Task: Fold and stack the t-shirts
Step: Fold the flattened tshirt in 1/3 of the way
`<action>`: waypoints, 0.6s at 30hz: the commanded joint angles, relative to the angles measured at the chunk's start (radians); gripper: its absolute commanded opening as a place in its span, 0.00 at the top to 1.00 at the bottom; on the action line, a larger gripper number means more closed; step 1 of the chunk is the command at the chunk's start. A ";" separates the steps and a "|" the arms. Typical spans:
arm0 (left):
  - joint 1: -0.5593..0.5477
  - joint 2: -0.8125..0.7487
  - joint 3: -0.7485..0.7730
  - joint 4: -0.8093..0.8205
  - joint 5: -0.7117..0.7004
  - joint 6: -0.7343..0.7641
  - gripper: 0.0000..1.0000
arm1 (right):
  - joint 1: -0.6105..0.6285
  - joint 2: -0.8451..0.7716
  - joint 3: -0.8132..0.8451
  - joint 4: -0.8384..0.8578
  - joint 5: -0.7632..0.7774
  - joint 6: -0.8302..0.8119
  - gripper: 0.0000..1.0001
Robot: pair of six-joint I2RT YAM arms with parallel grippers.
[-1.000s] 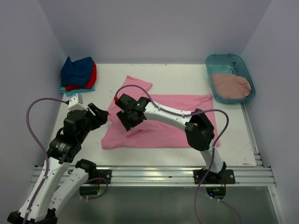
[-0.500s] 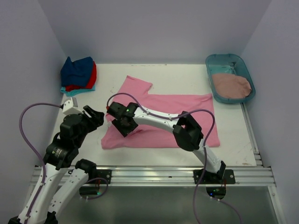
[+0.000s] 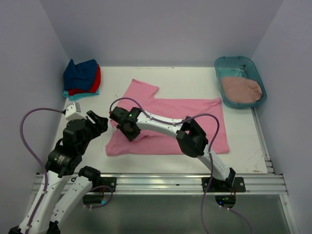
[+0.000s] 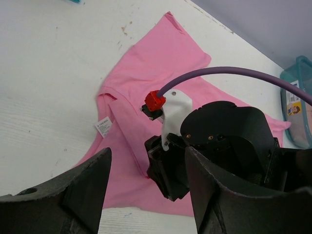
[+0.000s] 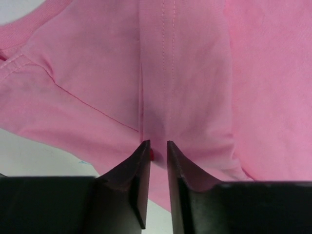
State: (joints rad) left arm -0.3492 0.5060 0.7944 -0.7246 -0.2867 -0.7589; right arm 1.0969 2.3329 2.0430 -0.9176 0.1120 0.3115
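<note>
The bright pink t-shirt [image 3: 209, 105] lies spread flat across the middle of the table. My right arm reaches over to its left part. The right gripper [image 3: 128, 132] points down onto the cloth there, and its jaws [image 5: 157, 152] are nearly closed on a narrow ridge of pink cloth beside a seam. My left gripper [image 3: 100, 123] is open and empty just off the shirt's left edge. In the left wrist view its wide-apart fingers [image 4: 83, 195] frame the right gripper [image 4: 168, 170] and the shirt [image 4: 161, 53]. A dusty rose shirt [image 3: 241, 89] lies in the tub.
A stack of navy, red and turquoise shirts [image 3: 81, 77] sits at the back left corner. The teal plastic tub [image 3: 239, 61] stands at the back right. The white walls close in the table on three sides. A white label [image 4: 103, 126] shows at the shirt's left edge.
My right gripper has moved down onto the left part of the pink shirt. My left gripper has drawn back slightly to the left.
</note>
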 commanded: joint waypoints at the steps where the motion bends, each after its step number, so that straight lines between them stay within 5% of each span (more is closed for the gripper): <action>1: -0.002 -0.006 0.002 0.001 -0.032 0.003 0.34 | -0.002 -0.004 0.045 -0.026 -0.014 -0.006 0.78; 7: -0.002 -0.003 -0.004 0.004 -0.031 0.006 0.34 | -0.002 -0.009 0.045 -0.033 -0.002 -0.005 0.96; 18: -0.002 0.003 -0.023 0.005 -0.020 0.004 0.34 | -0.017 -0.087 -0.001 0.011 0.227 0.073 1.00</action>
State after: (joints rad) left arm -0.3492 0.5060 0.7868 -0.7273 -0.2958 -0.7589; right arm 1.0954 2.3310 2.0418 -0.9241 0.2249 0.3439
